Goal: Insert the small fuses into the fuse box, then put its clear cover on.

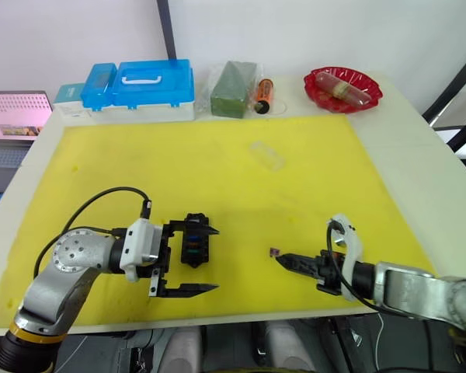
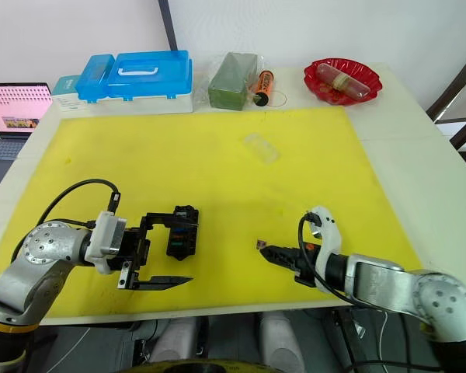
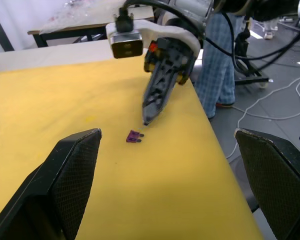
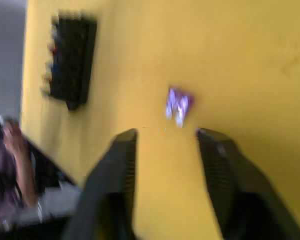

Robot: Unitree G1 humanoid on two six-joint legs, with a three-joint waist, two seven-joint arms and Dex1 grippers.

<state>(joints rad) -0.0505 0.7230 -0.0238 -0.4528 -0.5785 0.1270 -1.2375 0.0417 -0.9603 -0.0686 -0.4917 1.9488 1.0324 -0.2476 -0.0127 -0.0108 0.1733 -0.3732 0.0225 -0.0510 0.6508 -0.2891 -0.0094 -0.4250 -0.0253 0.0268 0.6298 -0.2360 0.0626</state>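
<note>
The black fuse box (image 1: 194,241) lies on the yellow mat (image 1: 217,179) near the front, with several coloured small fuses seated in its slots. My left gripper (image 1: 216,259) stands wide open, its far finger over the box's far end and its near finger closer to the table edge. A loose purple fuse (image 1: 273,252) lies flat on the mat to the right of the box. My right gripper (image 1: 283,259) is low over the mat, open a little, its tips just short of the purple fuse (image 4: 178,105). The clear cover (image 1: 266,155) rests on the mat farther back.
Along the back edge stand a blue-lidded plastic case (image 1: 151,85), a wrapped green block (image 1: 233,89), an orange tube (image 1: 264,93) and a red dish (image 1: 342,87). A laptop (image 1: 15,116) sits off the table's left. The table's front edge is close behind both grippers.
</note>
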